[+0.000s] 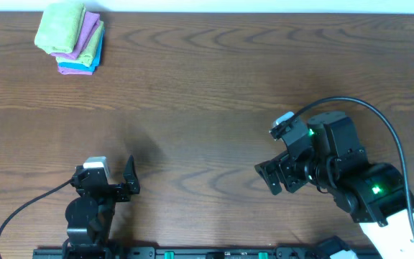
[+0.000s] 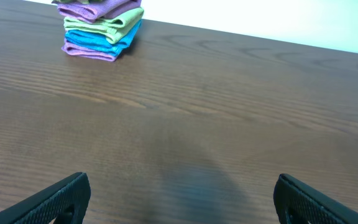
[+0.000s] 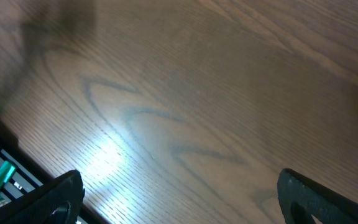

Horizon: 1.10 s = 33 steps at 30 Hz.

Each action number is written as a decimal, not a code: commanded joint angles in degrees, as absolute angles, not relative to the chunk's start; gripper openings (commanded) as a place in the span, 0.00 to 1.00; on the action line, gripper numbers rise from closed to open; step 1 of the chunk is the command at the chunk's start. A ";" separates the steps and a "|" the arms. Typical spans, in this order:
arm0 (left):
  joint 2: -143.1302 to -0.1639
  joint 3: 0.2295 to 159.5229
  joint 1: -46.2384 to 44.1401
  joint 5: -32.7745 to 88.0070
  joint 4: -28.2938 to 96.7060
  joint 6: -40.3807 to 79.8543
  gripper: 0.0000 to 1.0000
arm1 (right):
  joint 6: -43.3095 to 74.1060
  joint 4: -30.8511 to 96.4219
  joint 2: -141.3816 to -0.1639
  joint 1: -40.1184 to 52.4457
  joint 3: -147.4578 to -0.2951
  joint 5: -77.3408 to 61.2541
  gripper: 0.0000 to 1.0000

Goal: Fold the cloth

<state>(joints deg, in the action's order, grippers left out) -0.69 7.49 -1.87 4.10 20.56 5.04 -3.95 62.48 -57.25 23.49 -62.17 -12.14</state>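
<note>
The left hand (image 2: 182, 200) and right hand (image 3: 182, 198) both hang wide open and empty, well short of the stack of folded green, purple and blue cloths (image 1: 72, 42) on the dark wooden bench (image 1: 214, 79). The best move is probably to leave the folded stack alone.

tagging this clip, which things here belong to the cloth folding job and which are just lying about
Job: stack of folded cloths, left gripper, right gripper, both open.
Lying about: black cable, wooden table.
</note>
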 commanded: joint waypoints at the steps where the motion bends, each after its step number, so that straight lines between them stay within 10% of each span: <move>1: -0.25 6.15 -1.52 4.45 20.51 4.25 0.95 | -3.29 62.46 -57.01 23.33 -62.02 -12.21 0.99; 33: -0.25 6.15 -1.52 4.45 20.51 4.25 0.95 | -21.41 30.46 -7.79 5.43 -13.34 -3.49 0.99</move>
<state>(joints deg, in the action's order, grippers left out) -0.64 7.44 -1.87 4.14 20.34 4.62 -20.64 30.59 -11.35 5.89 -16.27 -3.03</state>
